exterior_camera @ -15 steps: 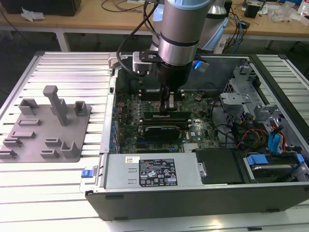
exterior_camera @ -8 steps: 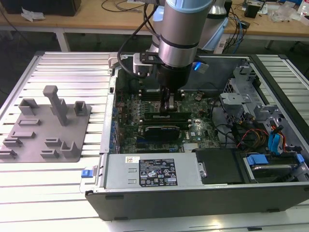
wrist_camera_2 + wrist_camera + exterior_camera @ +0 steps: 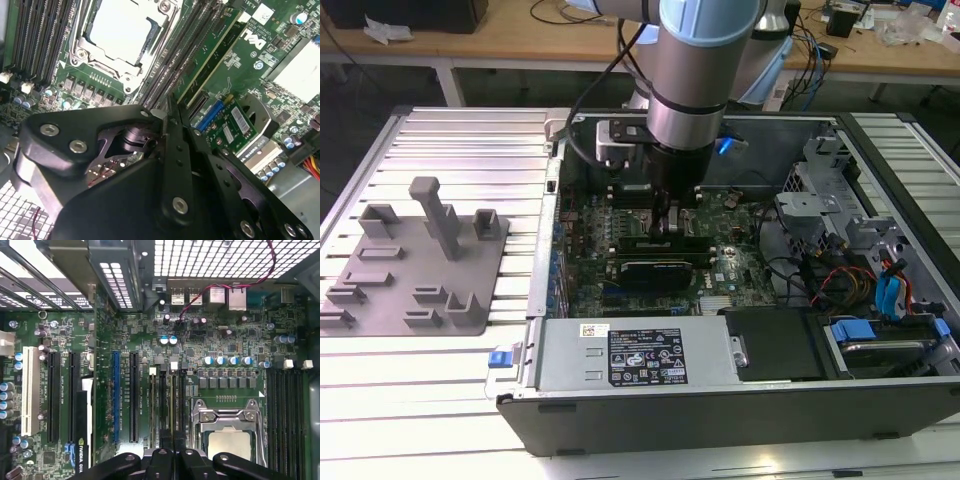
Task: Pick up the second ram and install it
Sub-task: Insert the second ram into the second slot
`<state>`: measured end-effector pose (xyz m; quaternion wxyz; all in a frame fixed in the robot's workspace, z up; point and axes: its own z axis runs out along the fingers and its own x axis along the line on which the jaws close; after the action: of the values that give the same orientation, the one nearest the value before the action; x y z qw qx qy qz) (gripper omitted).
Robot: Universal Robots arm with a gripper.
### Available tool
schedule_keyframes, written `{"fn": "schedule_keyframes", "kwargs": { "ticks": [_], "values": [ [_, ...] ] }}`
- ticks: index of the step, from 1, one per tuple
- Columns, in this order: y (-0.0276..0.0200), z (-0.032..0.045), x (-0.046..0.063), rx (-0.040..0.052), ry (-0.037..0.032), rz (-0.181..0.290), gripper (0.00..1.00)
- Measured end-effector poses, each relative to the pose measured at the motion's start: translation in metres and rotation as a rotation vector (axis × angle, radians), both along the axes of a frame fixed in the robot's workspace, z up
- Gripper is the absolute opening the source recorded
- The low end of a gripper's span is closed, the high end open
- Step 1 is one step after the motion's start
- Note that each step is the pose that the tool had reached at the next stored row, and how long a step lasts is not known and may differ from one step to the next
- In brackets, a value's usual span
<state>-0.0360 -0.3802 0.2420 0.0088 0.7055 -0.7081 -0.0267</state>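
While upright, second ram point(image 3: 212, 56) between fingertips point(image 3: 176, 131)

In the exterior view your arm point(image 3: 705, 60) is a thick silver-grey tube. It is capped with a pale blue band and ringed in black lower down, and below that it narrows to a dark wrist section. A black cable point(image 3: 600, 80) loops along its side, and a light grey box point(image 3: 618, 140) sits mounted beside the wrist. In the second wrist view your end effector point(image 3: 167, 117) is matte black, built of flat angular links pinned with round silver screws point(image 3: 77, 146) around a dark cylindrical pivot.
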Motion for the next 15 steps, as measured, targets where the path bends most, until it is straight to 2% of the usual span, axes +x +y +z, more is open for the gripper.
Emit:
{"fn": "schedule_keyframes", "kwargs": {
  "ticks": [4, 15],
  "values": [
    [0.0015, -0.0024, 0.0000, 0.0024, 0.0001, 0.000, 0.09],
    [0.0017, -0.0042, -0.0002, 0.0077, 0.0000, -0.002, 0.09]
  ]
}}
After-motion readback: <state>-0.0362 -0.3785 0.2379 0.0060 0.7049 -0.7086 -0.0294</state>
